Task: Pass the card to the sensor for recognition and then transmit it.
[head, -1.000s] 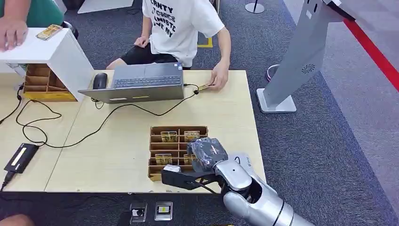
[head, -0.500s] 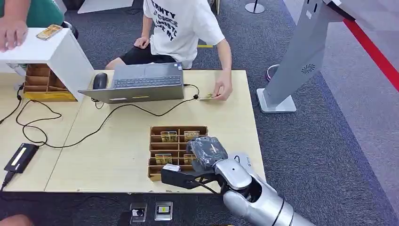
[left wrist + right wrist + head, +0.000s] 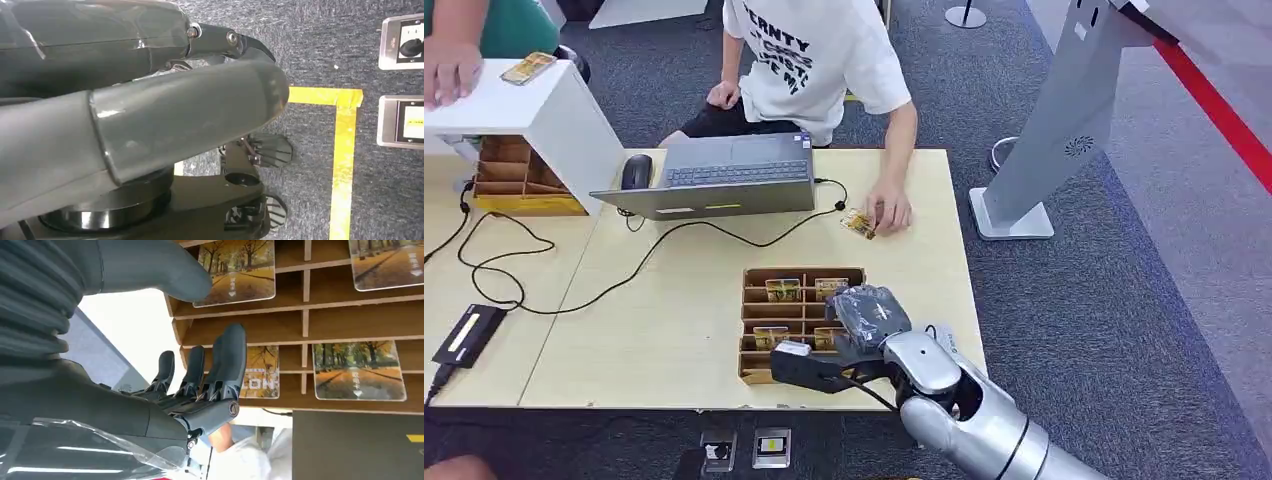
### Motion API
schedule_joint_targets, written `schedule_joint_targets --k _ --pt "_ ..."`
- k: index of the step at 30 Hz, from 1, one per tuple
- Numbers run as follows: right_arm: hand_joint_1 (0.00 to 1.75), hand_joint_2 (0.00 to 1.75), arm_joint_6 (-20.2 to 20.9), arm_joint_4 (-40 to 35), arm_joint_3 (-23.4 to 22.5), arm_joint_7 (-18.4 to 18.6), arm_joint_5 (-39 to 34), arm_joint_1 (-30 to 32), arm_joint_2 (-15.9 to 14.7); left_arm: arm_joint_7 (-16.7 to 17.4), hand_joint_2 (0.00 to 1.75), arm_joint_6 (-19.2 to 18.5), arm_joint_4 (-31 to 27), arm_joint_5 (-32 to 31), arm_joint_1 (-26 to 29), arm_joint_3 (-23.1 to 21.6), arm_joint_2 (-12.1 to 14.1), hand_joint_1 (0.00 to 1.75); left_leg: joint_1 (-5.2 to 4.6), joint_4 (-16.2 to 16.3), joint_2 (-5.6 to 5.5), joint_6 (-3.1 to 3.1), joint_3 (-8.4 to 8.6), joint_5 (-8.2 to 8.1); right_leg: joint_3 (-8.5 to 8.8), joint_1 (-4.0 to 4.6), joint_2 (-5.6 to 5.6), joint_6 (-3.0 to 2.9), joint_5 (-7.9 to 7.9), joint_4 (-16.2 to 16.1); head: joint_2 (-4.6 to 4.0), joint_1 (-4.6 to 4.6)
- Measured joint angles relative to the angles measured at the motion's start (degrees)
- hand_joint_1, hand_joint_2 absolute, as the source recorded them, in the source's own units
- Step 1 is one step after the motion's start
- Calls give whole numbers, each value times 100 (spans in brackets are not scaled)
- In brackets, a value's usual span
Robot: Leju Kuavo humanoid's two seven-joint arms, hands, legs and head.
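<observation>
Since the earlier frame the person's hand (image 3: 890,212) has slid nearer along the pale wooden table (image 3: 674,300), bringing one gold card (image 3: 858,223) with it, and the right hand (image 3: 864,318) has shifted slightly over the tray.

That right hand, dark and covered in crinkled clear plastic, hovers above the slotted cardboard tray (image 3: 799,322). Its fingers (image 3: 227,365) are spread and slightly curled, with nothing between them and the thick smooth thumb. The head view shows four glossy cards standing in the tray's compartments. The right wrist view shows what the head view cannot: their printed autumn-tree scenes, with one such card (image 3: 360,371) in a slot just beside the fingertips.

The left hand (image 3: 150,115) appears in its wrist view as smooth grey covers above speckled carpet and yellow floor tape; I cannot tell whether it is open or closed.

An open grey laptop (image 3: 724,180) sits on the table with a black mouse (image 3: 636,172) beside it. Another gold card (image 3: 528,68) lies on a white box.
</observation>
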Motion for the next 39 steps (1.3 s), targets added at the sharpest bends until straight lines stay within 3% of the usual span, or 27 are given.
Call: schedule_joint_targets --k 31,39 --pt "84 175 -33 621 0 -168 -114 -9 50 116 0 -9 0 -122 6 0 -2 0 0 0 0 0 0 0 0 0 -1 0 0 0 0 2" --pt "91 175 -31 743 0 -205 -129 -42 94 118 0 -7 0 -120 6 0 -2 0 0 0 0 0 0 0 1 0 0 0 0 0 0 0"
